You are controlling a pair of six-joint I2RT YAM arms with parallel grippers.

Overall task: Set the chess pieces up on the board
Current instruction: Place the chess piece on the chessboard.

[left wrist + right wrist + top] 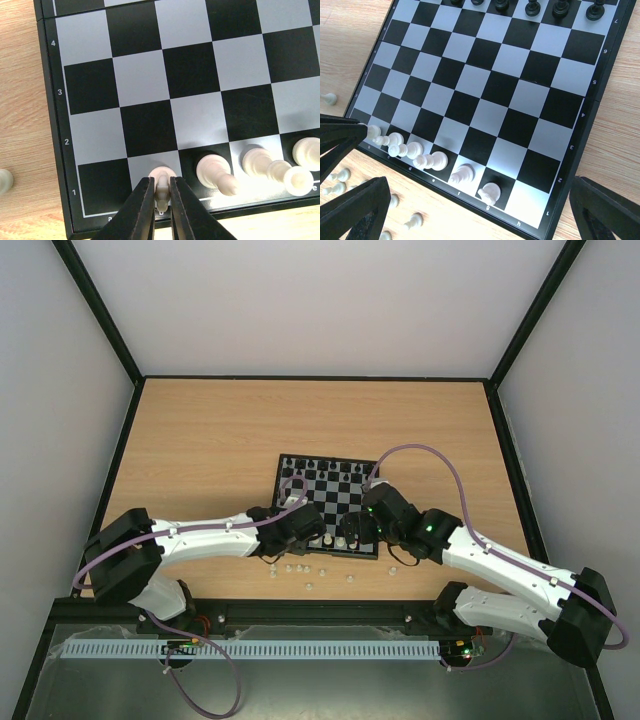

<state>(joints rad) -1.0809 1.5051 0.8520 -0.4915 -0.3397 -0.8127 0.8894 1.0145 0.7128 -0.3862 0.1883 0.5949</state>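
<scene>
Wooden table (200, 440), one board (485, 100), six white pieces (462, 174) on it

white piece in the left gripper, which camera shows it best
Left wrist: the white piece sits close up, pinched between the left gripper's fingers at the board's near row. Top external: too tiny to tell. Right wrist: cannot pick it out for sure.

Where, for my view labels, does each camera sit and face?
Top external: above and behind the arms, looking down at the board; both arms show.
Left wrist: on the left arm, close over the board's near corner; left tool pinches a white piece.
Right wrist: on the right arm, higher, facing across the board; open right tool frames it.
Shared: both wrist views show the white back row.
</scene>
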